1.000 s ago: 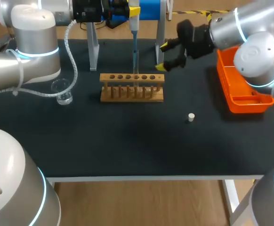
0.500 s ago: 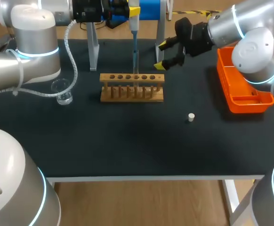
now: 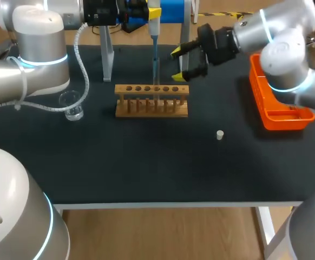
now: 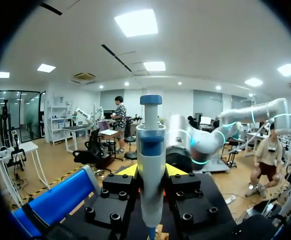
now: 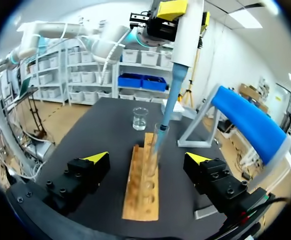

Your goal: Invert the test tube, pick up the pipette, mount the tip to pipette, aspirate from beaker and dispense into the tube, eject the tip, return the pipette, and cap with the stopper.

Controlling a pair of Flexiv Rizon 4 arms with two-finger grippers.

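– Dispensing, by the look of it. Advice?
– Keep pipette [image 3: 154, 33] upright over wooden rack [image 3: 152, 101], tip inside test tube [image 5: 160, 134], off the glass; press slowly. Clamped firmly in left gripper [image 4: 151, 171].
– Right side?
– Hovers level just behind rack's end, reaching in sideways. Right gripper [image 3: 178, 64] spread wide, holding nothing.

no legible text, labels, brands or numbers, nothing readable on pipette [image 4: 151, 165] or rack [image 3: 152, 112]

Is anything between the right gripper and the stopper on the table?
Nothing visible. The stopper stands alone on the bare table, in front of the rack; the open right gripper hangs off the rack's right end.
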